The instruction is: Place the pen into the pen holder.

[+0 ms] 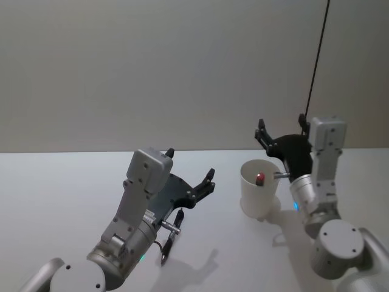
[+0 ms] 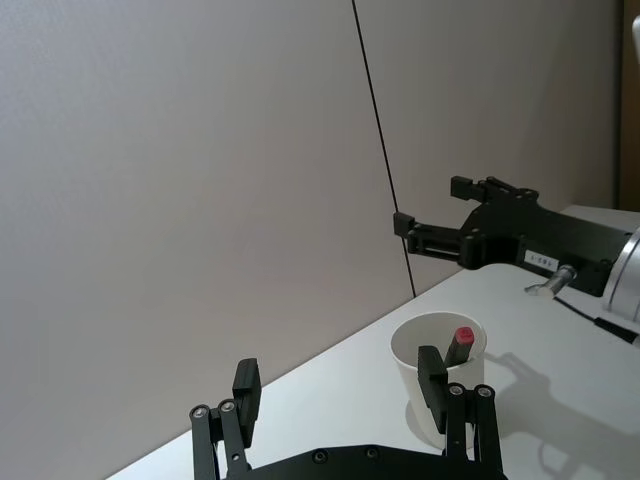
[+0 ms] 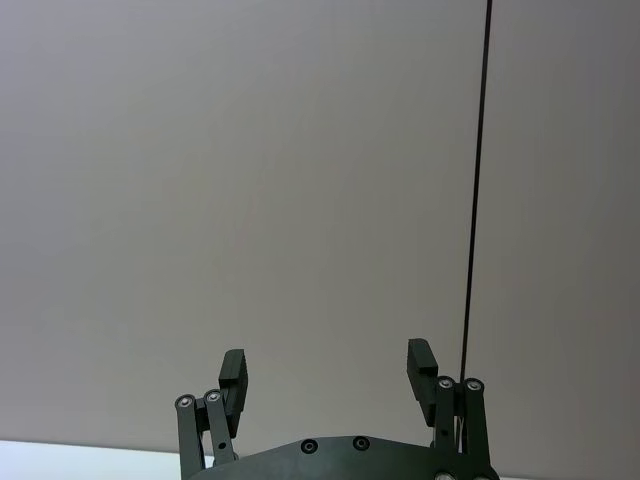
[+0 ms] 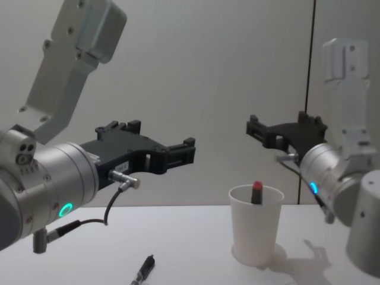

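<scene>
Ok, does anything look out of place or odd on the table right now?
One dark pen lies loose on the table below the left hand, outside the white cup. The cup stands upright with a red-capped pen inside; nothing is spilled. Both hands are open and empty, the right hand raised behind the cup.

Cup (image 1: pixel 258 198) is standing on the table (image 1: pixel 61 201), right of centre, with one pen (image 1: pixel 261 177) leaning inside it against the rim. Second pen (image 1: pixel 171 240) is lying on the table to the cup's left, below the left gripper (image 1: pixel 191 162), which is hanging above the table. Right gripper (image 1: pixel 281 121) is hanging above and behind the cup.
</scene>
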